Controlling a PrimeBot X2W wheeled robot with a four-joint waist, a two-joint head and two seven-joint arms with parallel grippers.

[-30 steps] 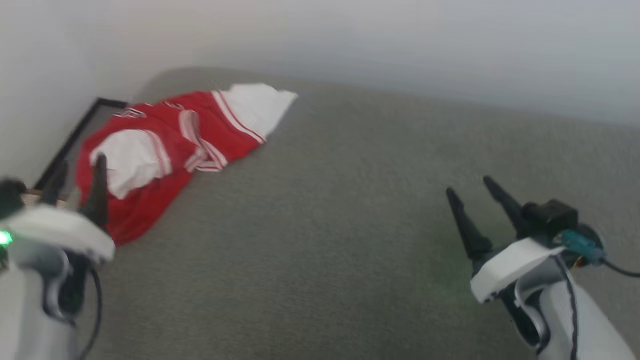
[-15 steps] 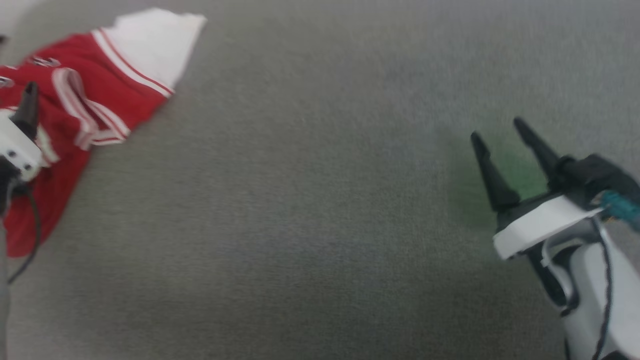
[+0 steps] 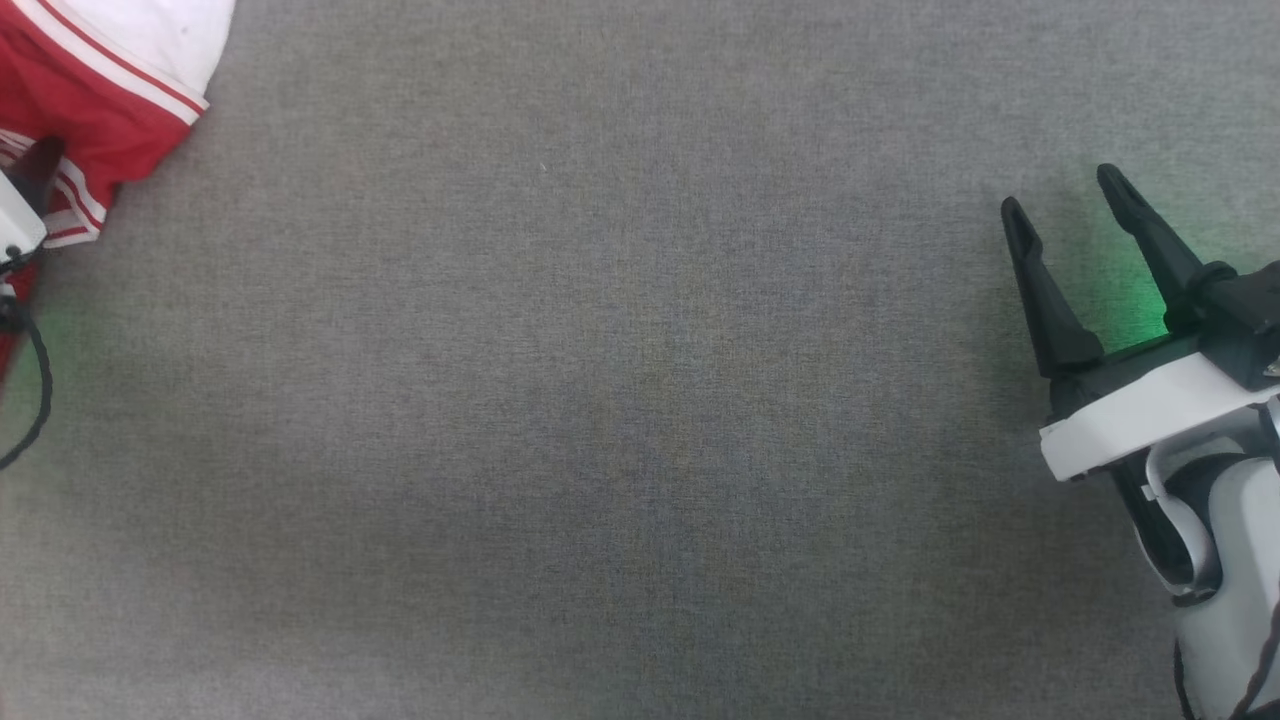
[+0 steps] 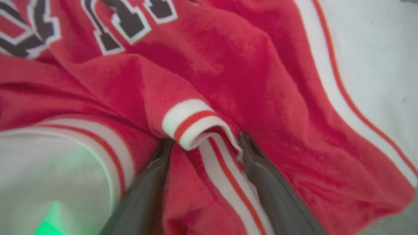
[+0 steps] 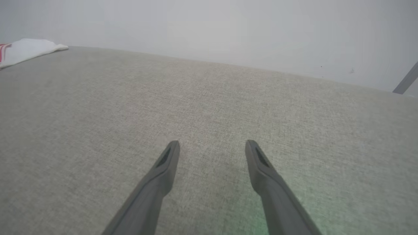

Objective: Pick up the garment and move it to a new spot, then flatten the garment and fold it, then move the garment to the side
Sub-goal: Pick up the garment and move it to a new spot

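The red jersey (image 3: 95, 95) lies crumpled at the upper left corner of the head view, its white side panel uppermost. In the left wrist view the garment (image 4: 235, 68) is close up, showing black white-outlined lettering and a folded red-and-white striped trim (image 4: 191, 122). My left gripper (image 4: 205, 140) is open, its two fingers straddling that trim fold and pressed down among the cloth; one dark finger (image 3: 38, 165) peeks in at the head view's left edge. My right gripper (image 3: 1062, 190) hovers open over bare grey fabric, far right of the jersey, with nothing between the fingers (image 5: 261, 169).
A wide grey fabric surface (image 3: 620, 400) stretches between the two grippers. In the right wrist view a pale wall (image 5: 228, 29) rises behind it, a white corner of the jersey (image 5: 29, 49) shows far left, and a dark bar (image 5: 405, 81) stands at the right.
The head camera has swung down and to the right, so the whole picture shifted: the wall has left it and the jersey now sits in the upper left corner. Both grippers stay open.
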